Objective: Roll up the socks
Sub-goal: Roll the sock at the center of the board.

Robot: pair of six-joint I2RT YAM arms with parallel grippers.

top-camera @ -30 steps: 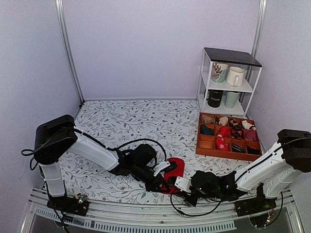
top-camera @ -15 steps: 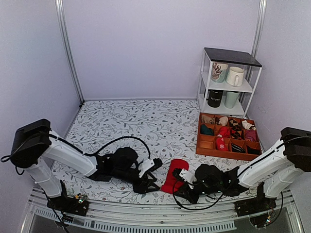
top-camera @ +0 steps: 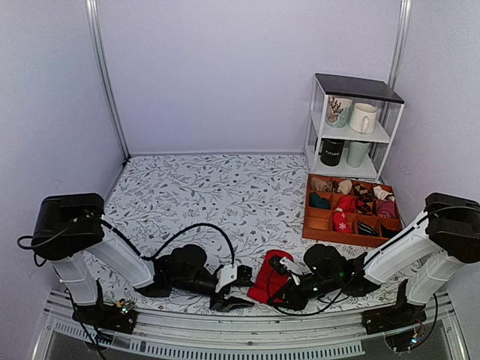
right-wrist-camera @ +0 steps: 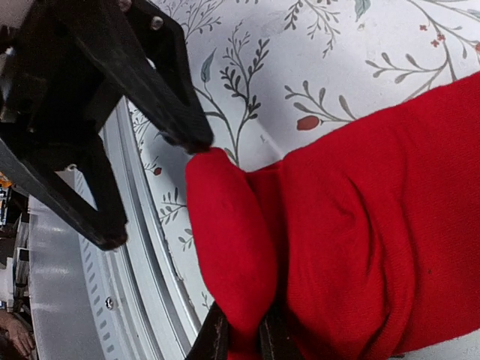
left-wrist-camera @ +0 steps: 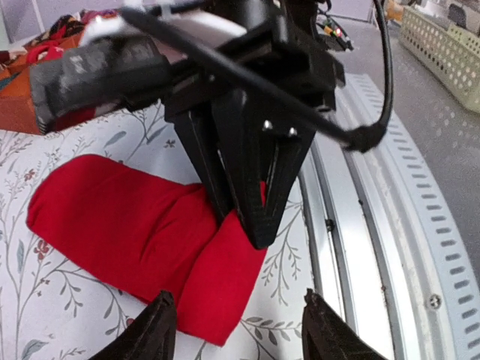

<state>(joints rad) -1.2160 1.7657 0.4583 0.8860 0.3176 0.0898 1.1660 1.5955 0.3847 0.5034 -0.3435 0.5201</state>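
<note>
The red socks (top-camera: pixel 268 271) lie near the table's front edge, one end folded into a thick lobe. My right gripper (top-camera: pixel 282 288) comes in from the right and is shut on that fold. In the right wrist view its gripper (right-wrist-camera: pixel 244 341) pinches the lobe of the socks (right-wrist-camera: pixel 360 210) at the bottom. My left gripper (top-camera: pixel 240 289) stands just left of the socks, open and empty. In the left wrist view its gripper (left-wrist-camera: pixel 240 334) frames the near corner of the socks (left-wrist-camera: pixel 120 225) without touching it. No white mark shows.
A wooden compartment tray (top-camera: pixel 319 231) with other sock bundles sits at the right. Behind it stands a white shelf (top-camera: pixel 357 88) with mugs. The metal rail (top-camera: pixel 225 341) runs along the table's front edge, close under both grippers.
My left gripper has let go of the socks, opened and risen slightly. The right gripper has moved in and closed on the folded end.
</note>
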